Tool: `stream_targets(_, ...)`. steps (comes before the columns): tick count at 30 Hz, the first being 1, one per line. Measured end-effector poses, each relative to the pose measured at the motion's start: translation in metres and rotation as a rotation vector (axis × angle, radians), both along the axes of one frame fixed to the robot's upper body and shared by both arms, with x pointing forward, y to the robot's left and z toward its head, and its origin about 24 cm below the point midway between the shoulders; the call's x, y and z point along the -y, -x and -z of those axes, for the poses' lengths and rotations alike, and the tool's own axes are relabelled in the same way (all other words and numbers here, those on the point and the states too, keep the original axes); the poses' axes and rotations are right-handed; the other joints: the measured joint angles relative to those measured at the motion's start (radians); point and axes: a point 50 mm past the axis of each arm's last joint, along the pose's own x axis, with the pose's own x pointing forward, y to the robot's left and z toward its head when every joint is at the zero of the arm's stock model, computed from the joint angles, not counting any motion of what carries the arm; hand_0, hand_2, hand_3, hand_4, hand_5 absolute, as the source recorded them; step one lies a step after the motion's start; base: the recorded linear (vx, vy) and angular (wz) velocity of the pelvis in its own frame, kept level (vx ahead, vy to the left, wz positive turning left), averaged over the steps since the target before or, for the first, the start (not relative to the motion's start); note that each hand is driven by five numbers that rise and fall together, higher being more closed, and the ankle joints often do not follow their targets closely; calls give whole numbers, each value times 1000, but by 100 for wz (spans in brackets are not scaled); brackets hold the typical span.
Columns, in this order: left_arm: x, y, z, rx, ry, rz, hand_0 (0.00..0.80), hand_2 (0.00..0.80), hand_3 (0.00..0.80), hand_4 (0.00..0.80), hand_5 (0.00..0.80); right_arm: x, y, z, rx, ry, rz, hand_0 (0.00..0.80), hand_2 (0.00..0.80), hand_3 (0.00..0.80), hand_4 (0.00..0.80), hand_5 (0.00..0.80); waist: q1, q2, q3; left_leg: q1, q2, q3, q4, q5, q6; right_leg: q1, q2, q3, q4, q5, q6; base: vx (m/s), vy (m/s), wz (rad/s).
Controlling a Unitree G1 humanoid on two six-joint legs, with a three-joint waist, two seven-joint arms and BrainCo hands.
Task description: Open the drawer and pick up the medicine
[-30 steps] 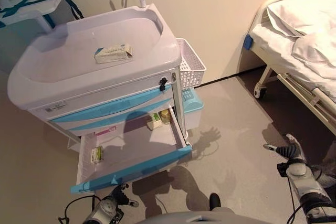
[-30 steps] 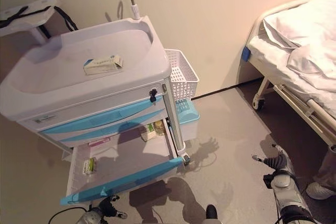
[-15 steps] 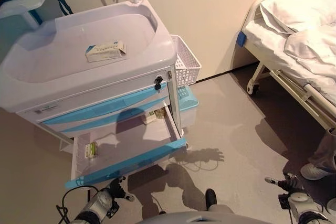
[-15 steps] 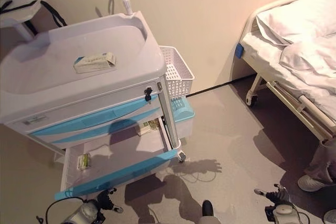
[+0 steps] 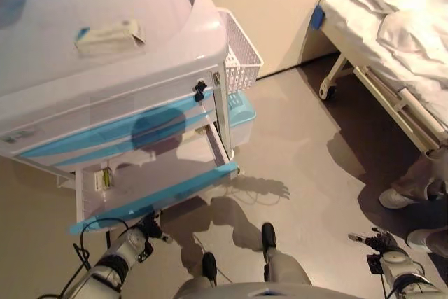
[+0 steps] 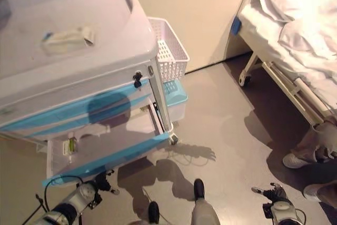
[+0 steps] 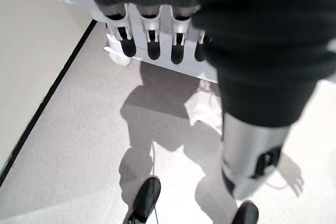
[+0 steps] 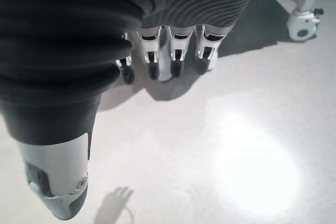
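Note:
The medicine cart [image 5: 105, 82] has its bottom drawer [image 5: 150, 201] pulled open, blue front towards me. A small green and white medicine box [image 5: 105, 176] lies at the drawer's left side. A larger white box [image 5: 108, 36] rests on the cart's top. My left hand [image 5: 143, 232] hangs low, just below the drawer's front, fingers [image 7: 152, 35] straight and holding nothing. My right hand [image 5: 381, 243] hangs well above the floor at the far right, fingers [image 8: 178, 51] relaxed and empty. The drawer's back right is hidden under the cart's body.
A white wire basket [image 5: 238, 54] hangs on the cart's right side above a blue-lidded bin [image 5: 238, 113]. A hospital bed [image 5: 392, 26] on castors stands at the right. A person's shoes [image 5: 399, 197] show beside my right hand.
The camera has tilted down and moved, so the cart sits higher and nearer in the picture. My right hand has dropped lower. The drawer stays open.

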Motion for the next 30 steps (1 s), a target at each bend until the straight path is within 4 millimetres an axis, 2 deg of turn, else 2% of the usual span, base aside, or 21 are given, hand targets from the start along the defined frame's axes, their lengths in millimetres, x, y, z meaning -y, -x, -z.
stream_targets(5, -1, -18, -12, 43, -22, 19, 0, 0, 0, 0, 0, -2, -10, -3, 20, 0, -12, 0, 0, 0, 0, 0, 0, -11, 25, -16, 0, 8, 1, 0, 0, -18, 1, 3, 0, 1, -1, -12, 4, -2)
stream_targets(15, -26, -45, -45, 126, -116, 30, 0, 0, 0, 0, 0, -8, -22, -5, 35, 0, -52, 0, 0, 0, 0, 0, -8, -48, 62, -48, -1, 16, 0, 0, 0, -56, 2, 15, 0, 6, -1, -9, 6, -3)
stream_targets(24, -45, -66, -76, 213, -186, 20, 0, 0, 0, 0, 0, -10, -26, -6, 52, -5, -61, 0, 0, 0, 0, 0, -29, -57, 73, -52, -2, 18, 0, 0, 0, -61, 3, 16, 0, 6, -1, 0, 0, 0)
stream_targets(30, -47, -85, -99, 285, -207, 23, 0, 0, 0, 0, 0, -11, -28, -7, 58, -9, -68, 0, 0, 0, 0, 0, -31, -61, 80, -66, -1, 19, 1, 0, -1, -75, 4, 18, 0, 8, -2, 0, 0, 0)
